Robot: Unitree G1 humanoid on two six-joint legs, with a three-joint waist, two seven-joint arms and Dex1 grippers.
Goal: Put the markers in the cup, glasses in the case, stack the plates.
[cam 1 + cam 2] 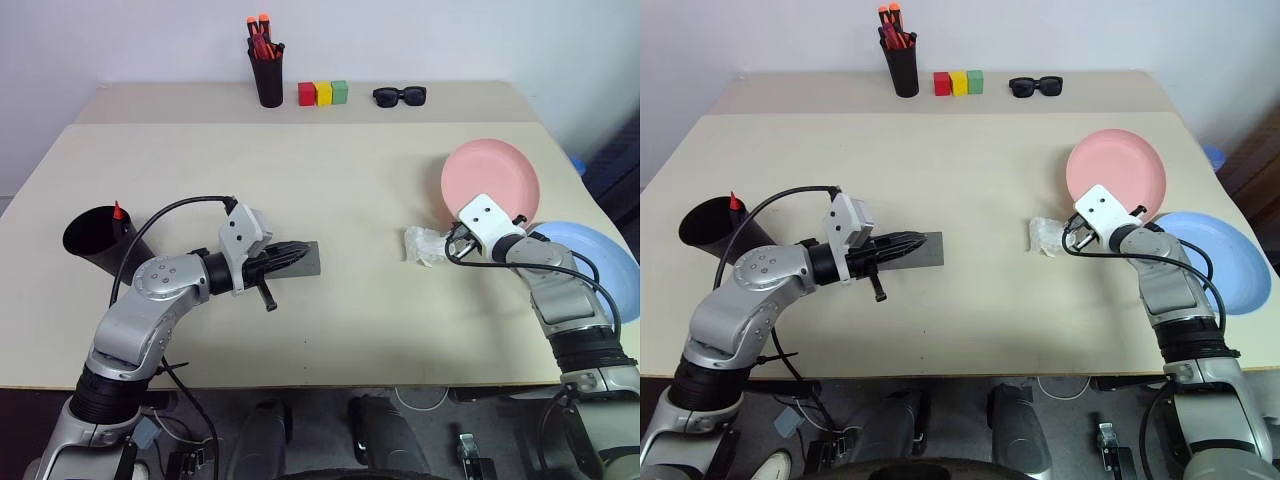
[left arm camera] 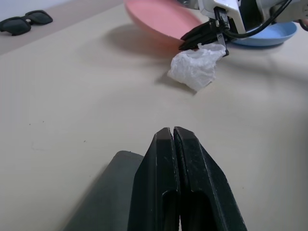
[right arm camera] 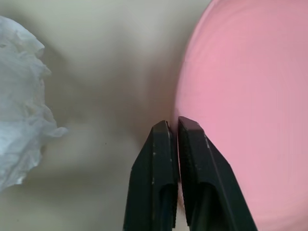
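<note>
In the left eye view, the black cup [image 1: 98, 238] is seen lying tilted at the left edge of the frame, with a red marker tip [image 1: 117, 211] showing at its mouth; the second marker cannot be made out, so it is only presumed to be inside. The grey case [image 1: 300, 259] is seen closed at centre left on the bench [image 1: 340, 190], with the left end effector [image 1: 296, 252] resting shut over it, nothing held. The wire-framed glasses are judged to be in the case. The pink plate [image 1: 495, 180] is seen tipped up at centre right, beside the blue plate [image 1: 600, 262] at the right edge; stacking is not yet done.

In the right eye view, the right end effector [image 1: 1072, 232] is seen at the pink plate's lower rim, the white tissue [image 1: 1046, 236] lying just to its left on the bench.

In the left wrist view, the fingers are seen pressed together above the case.

In the right wrist view, the jaws are seen closed on the rim of the pink plate, the tissue at the frame's left edge.
</note>
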